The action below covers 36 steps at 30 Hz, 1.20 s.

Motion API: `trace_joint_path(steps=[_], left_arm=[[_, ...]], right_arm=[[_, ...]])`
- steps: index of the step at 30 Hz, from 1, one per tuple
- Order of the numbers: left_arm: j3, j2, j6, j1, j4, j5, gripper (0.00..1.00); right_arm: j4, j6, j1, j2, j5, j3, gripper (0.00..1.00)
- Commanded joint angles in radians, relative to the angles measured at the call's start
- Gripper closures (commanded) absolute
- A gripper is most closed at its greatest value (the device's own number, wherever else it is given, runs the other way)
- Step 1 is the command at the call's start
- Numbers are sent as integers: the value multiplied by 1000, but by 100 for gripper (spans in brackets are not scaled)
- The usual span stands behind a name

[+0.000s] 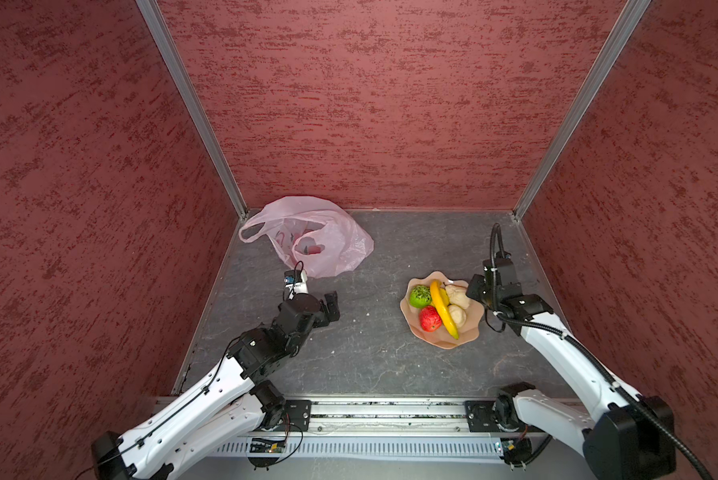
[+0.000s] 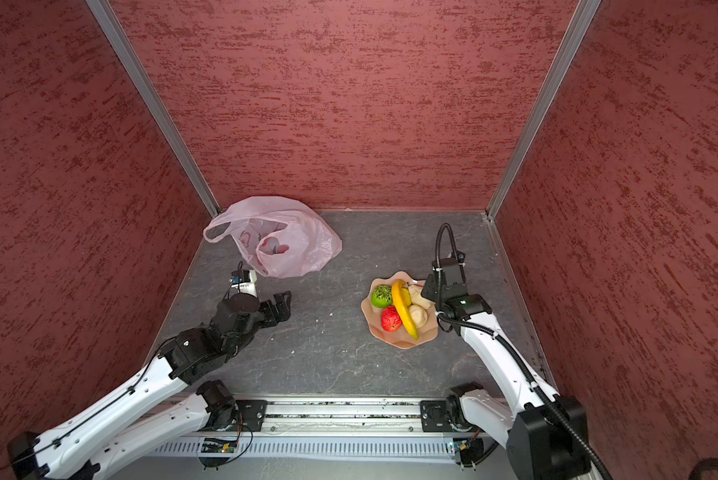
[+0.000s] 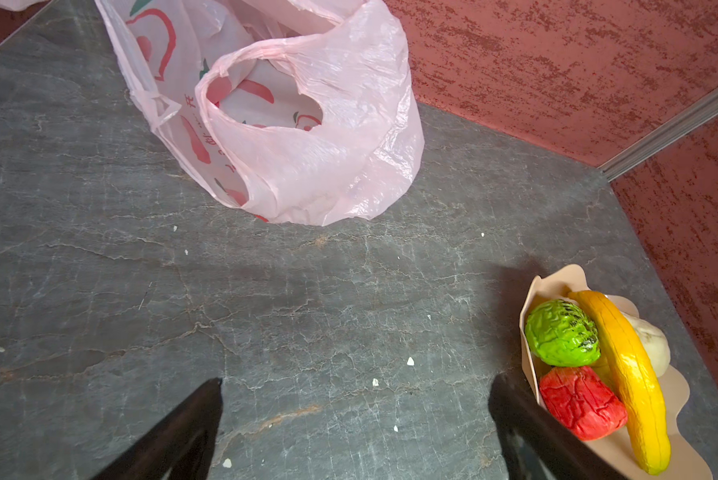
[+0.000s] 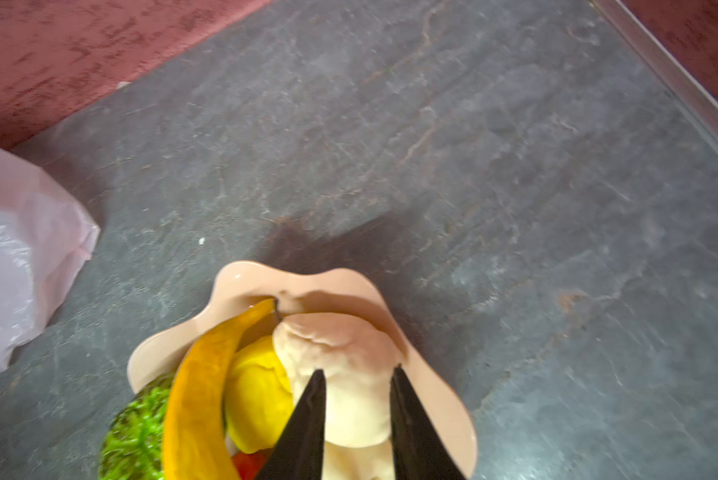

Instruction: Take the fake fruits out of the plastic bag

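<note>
The pink plastic bag (image 1: 311,237) (image 2: 274,237) (image 3: 299,124) lies crumpled at the back left with its mouth gaping; only red prints show inside. The fake fruits sit in a peach bowl (image 1: 440,341) (image 2: 403,343): a banana (image 1: 442,307) (image 3: 627,374), a green ball (image 1: 420,296) (image 3: 562,332), a red one (image 1: 430,318) (image 3: 580,403), a yellow ball (image 4: 257,395) and beige lumps (image 1: 457,314) (image 4: 340,353). My left gripper (image 1: 334,306) (image 3: 359,380) hangs open over bare table in front of the bag. My right gripper (image 1: 471,293) (image 4: 358,371) hovers at the bowl; a beige lump shows in its narrow gap, contact unclear.
Red textured walls close in the dark stone table (image 1: 370,353) on three sides, with metal corner posts at the back. The bowl (image 3: 534,291) (image 4: 241,278) stands right of centre, near the right arm. Small white crumbs dot the table (image 3: 410,361).
</note>
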Motion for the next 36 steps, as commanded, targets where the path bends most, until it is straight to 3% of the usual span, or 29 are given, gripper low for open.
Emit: trace_joint_path(steps=[1,10,36], left_arm=[[3,17,3,-32,26,-82,0],[0,31,10,-40,52,-78,0],[-18,37,-5,-41,60,-80,0]], right_arm=[[-39,23,-74,-23,-15,-26,79],[35,39,-179,-5,-37,-132,80],[296,92,-177,124,-278,-238,80]])
